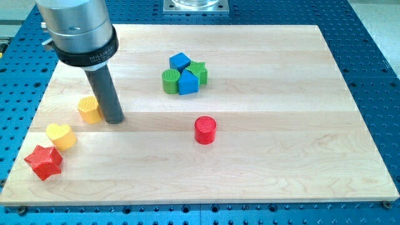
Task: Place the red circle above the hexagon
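Camera view shows a pale wooden board [262,162] on a blue perforated table [375,37]. Taking the red circle [205,130] as the landmark: it stands alone near the board's middle, touching nothing. Toward the view's top and a little left of it sits a tight cluster, well apart from it: a green cylinder [170,82], a blue block [179,61], a second blue block [188,82] and a green star [199,70], all pressed together. Well to the view's left of the red circle, my tip [114,120] rests on the board, just beside the yellow hexagon [89,109] on its right, seemingly touching it. Farther left and lower than the circle lie a yellow heart [60,135] and a red star [44,161], close together. The arm carries no pincer, only the dark rod, so no jaw state applies.
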`<state>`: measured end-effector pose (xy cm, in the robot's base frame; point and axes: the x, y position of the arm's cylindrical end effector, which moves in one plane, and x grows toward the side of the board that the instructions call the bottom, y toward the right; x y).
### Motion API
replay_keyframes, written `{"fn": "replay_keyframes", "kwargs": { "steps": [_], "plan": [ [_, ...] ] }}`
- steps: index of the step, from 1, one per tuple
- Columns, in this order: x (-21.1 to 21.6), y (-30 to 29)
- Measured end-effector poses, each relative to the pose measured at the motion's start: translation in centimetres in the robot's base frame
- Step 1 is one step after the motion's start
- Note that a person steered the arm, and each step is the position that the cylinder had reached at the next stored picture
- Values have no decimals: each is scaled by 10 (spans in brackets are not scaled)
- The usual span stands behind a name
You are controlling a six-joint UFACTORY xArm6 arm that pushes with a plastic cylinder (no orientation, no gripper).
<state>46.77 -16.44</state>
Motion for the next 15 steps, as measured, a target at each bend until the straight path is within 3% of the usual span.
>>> {"fn": "replay_keyframes", "kwargs": {
  "steps": [1,2,5,6,9,13,14,15],
  "plan": [
    [0,-27],
    [2,-12],
    [8,274],
    [63,263],
    [19,176],
    [44,168],
    [60,148],
    [34,94]
  ]
}}
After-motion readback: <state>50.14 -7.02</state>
